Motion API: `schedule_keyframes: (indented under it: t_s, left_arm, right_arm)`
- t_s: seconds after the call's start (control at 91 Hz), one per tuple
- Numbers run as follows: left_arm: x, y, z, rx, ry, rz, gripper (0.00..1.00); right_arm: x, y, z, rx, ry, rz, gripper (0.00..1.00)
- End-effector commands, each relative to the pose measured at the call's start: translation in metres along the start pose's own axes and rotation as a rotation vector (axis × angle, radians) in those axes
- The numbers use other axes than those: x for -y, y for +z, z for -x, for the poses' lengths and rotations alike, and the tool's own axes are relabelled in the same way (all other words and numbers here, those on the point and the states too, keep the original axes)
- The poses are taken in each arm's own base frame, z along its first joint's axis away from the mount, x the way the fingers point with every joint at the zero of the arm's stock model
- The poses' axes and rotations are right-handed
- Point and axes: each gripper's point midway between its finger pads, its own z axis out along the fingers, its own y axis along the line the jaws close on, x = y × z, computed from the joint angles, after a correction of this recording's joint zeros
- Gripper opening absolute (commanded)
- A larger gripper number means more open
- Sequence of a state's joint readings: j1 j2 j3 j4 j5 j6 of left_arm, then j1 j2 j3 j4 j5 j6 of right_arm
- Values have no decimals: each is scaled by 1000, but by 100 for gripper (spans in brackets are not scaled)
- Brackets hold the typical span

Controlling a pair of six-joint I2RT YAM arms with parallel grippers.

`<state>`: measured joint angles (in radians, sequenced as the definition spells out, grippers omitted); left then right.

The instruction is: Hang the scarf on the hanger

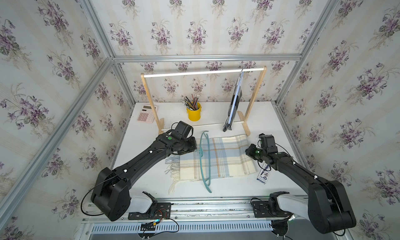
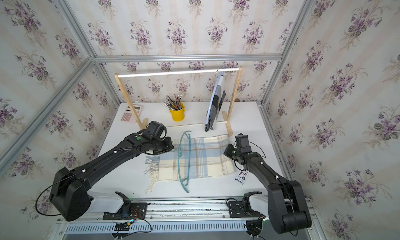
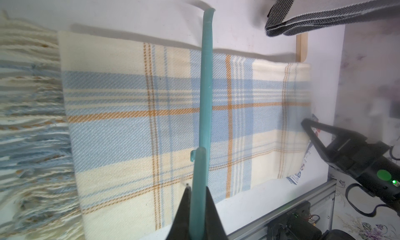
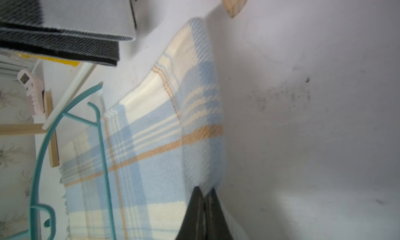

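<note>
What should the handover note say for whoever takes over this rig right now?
Left gripper: shut on the teal hanger near its hook.
Right gripper: shut, apparently pinching the plaid scarf at its folded end.
The scarf lies flat on the table, and the hanger is held above it.
Done: both grips made.
Left: drape the scarf over the hanger's bar. After that, probably hook the hanger on the rack rail beside the grey scarf.
</note>
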<state>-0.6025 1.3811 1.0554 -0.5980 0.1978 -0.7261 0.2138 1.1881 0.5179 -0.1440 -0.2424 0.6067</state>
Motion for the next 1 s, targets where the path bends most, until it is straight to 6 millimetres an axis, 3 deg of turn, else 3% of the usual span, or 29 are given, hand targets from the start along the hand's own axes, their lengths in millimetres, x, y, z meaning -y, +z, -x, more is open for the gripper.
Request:
schedule_keyframes:
  t_s: [0.0, 0.143, 0.253, 0.473, 0.78, 0.989]
  left_arm:
    - [-1, 2, 5, 16, -1, 14, 0]
    - [0, 4, 3, 8, -7, 4, 0]
    - [-2, 5, 1, 4, -16, 3, 0]
    - [-2, -2, -5, 12, -26, -21, 0]
    - [-9, -15, -10, 52, -36, -33, 0]
    - [-3, -23, -11, 74, -37, -82, 0]
  right_arm:
    - [-15, -4, -29, -93, -28, 25, 0]
    - [-49, -2, -62, -151, -74, 97, 0]
    - [-97, -4, -79, -170, -72, 245, 0]
    - [-177, -6, -95, -211, 25, 490, 0]
    - [-216, 12, -97, -175, 259, 612, 0]
    - [-237, 21, -95, -128, 382, 678, 0]
